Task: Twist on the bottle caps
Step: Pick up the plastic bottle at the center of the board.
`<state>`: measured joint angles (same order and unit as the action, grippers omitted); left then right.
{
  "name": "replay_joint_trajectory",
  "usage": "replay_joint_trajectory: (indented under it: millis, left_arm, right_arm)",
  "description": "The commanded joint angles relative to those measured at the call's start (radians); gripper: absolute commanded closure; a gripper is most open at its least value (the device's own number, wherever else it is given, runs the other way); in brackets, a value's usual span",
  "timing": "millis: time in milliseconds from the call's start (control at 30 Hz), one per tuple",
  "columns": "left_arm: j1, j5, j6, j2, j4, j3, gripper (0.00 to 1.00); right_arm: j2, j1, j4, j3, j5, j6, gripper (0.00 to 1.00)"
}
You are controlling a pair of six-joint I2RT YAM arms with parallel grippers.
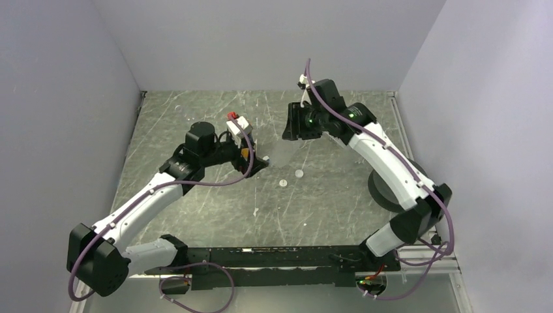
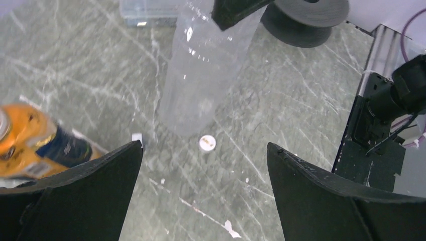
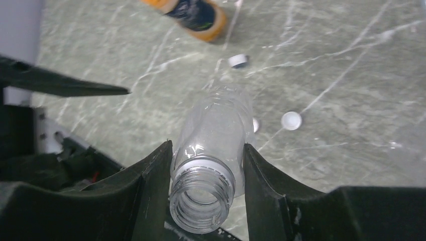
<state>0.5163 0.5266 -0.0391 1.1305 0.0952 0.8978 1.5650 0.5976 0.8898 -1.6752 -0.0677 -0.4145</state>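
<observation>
My right gripper [image 3: 207, 145] is shut on a clear, uncapped plastic bottle [image 3: 216, 115] just below its threaded neck, holding it tilted over the table; it also shows in the top view [image 1: 287, 134]. The bottle shows in the left wrist view [image 2: 206, 75]. My left gripper [image 2: 203, 150] is open and empty, high over the table [image 1: 257, 160]. The orange-amber bottle [image 2: 35, 140] lies outside its left finger [image 2: 90, 186]. A white cap [image 2: 206, 143] lies beyond the open jaws. Two white caps [image 1: 298, 173] [image 1: 283, 183] lie on the table, and caps also show in the right wrist view [image 3: 292, 120] [image 3: 238, 61].
A large black disc [image 1: 391, 189] sits at the right by my right arm. A flat clear box [image 2: 145, 12] lies beyond the held bottle. Grey walls close in the table on three sides. A black rail [image 1: 274, 257] runs along the near edge.
</observation>
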Motion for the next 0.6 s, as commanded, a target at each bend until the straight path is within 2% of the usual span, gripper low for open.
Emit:
replay_joint_trajectory:
  millis: [0, 333, 567]
  left_arm:
    - [0.082, -0.009, 0.135, 0.003, -0.12, 0.025, 0.01]
    - [0.205, -0.186, 0.25, -0.02, -0.234, -0.055, 0.02]
    - [0.24, -0.256, 0.286, -0.054, -0.305, -0.122, 0.13]
  right_arm:
    - [-0.071, 0.02, -0.014, 0.038, -0.174, -0.032, 0.76]
    - [-0.084, 0.082, -0.052, 0.01, -0.231, -0.102, 0.76]
    - [-0.077, 0.096, -0.051, -0.026, -0.228, -0.131, 0.76]
